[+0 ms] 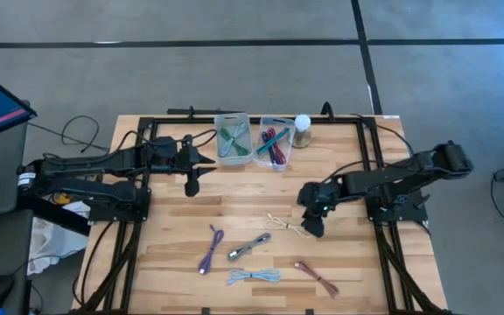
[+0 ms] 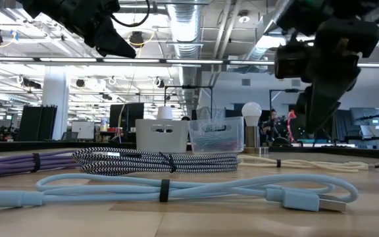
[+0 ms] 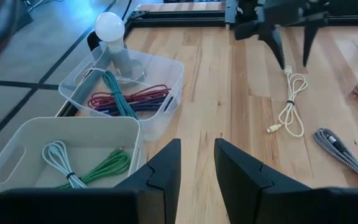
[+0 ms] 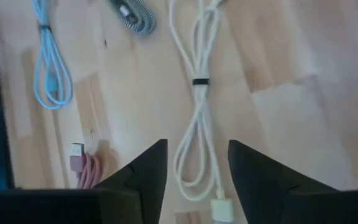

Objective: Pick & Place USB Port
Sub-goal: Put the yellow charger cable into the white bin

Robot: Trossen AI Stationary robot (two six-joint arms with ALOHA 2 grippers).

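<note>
Several bundled USB cables lie flat on the wooden table: a cream one (image 1: 285,225), a black-and-white braided one (image 1: 249,247), a purple one (image 1: 210,248), a light blue one (image 1: 254,276) and a pink one (image 1: 316,276). My right gripper (image 4: 194,168) is open and hovers above the cream cable (image 4: 197,118), which runs lengthwise under the gap between its fingers; the low view shows the gripper (image 2: 314,118) clear of the table. My left gripper (image 1: 192,179) waits open in the air near the two bins (image 3: 197,168).
Two bins stand at the table's far edge: a white one (image 3: 67,158) with green and pale cables, and a clear one (image 3: 132,93) with red, teal and purple cables. A bulb-shaped object (image 1: 303,129) stands beside them. A black frame (image 1: 147,122) rims the table.
</note>
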